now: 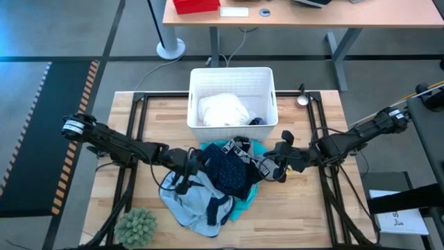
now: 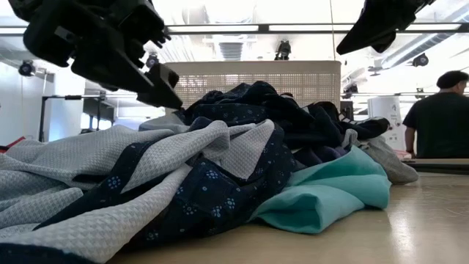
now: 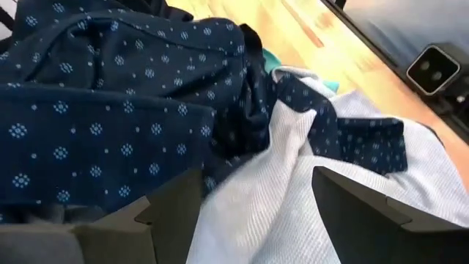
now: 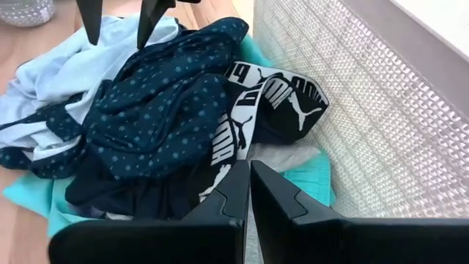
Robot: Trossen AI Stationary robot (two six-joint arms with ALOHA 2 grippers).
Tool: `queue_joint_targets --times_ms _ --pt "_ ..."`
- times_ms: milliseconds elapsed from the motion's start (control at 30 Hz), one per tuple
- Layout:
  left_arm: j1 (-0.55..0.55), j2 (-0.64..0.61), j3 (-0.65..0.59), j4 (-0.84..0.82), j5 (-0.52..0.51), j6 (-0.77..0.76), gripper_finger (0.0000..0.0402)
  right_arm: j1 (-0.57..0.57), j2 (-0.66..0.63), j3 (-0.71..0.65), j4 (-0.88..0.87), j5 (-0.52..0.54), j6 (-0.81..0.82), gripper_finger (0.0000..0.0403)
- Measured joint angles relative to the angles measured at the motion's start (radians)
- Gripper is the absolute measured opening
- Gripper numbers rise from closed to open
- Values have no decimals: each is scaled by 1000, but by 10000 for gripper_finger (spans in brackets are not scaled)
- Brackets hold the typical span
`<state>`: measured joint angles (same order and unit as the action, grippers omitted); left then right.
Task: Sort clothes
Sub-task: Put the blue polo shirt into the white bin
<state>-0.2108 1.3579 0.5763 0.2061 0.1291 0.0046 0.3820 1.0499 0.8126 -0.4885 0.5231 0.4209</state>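
The clothes lie in a heap (image 1: 222, 180) on the table's middle. A navy patterned garment (image 3: 110, 110) is on top, over a light blue one (image 3: 293, 191), a turquoise one (image 2: 330, 191) and a black one with a white lettered waistband (image 4: 271, 103). A white garment (image 1: 222, 110) lies in the basket (image 1: 232, 75). My left gripper (image 3: 256, 176) is open, slanting down over the heap's left side, with light blue cloth showing between its fingers. My right gripper (image 4: 249, 172) is shut and hangs above the heap's right side, beside the basket. My left gripper slants down from the table's left over the light blue garment (image 3: 249, 220), close above it. Whether its fingertips (image 2: 170, 99) touch the cloth, I cannot tell.
The white slotted basket stands at the table's far middle, just behind the heap. A fuzzy green ball (image 1: 137, 226) sits at the near left corner. Black frame rails (image 1: 139, 125) run along both sides of the table. A person (image 2: 436, 110) stands in the room beyond.
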Motion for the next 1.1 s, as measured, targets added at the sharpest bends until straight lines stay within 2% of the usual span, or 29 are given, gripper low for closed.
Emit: queue_joint_targets --times_ms 200,400,700,933,1100 --pt "-3 -1 19 -74 -4 -14 244 0 0 0 1 0 0 0" --pt "0 -1 19 -119 -85 -13 263 0 0 0 9 1 -29 0" --pt "0 19 19 -114 -86 29 282 0 1 0 8 3 -32 0" --pt "30 146 21 -9 -121 2 270 2 14 -13 30 35 -40 0" --pt "33 265 111 -16 -153 -14 234 -3 35 -15 37 43 -107 0"
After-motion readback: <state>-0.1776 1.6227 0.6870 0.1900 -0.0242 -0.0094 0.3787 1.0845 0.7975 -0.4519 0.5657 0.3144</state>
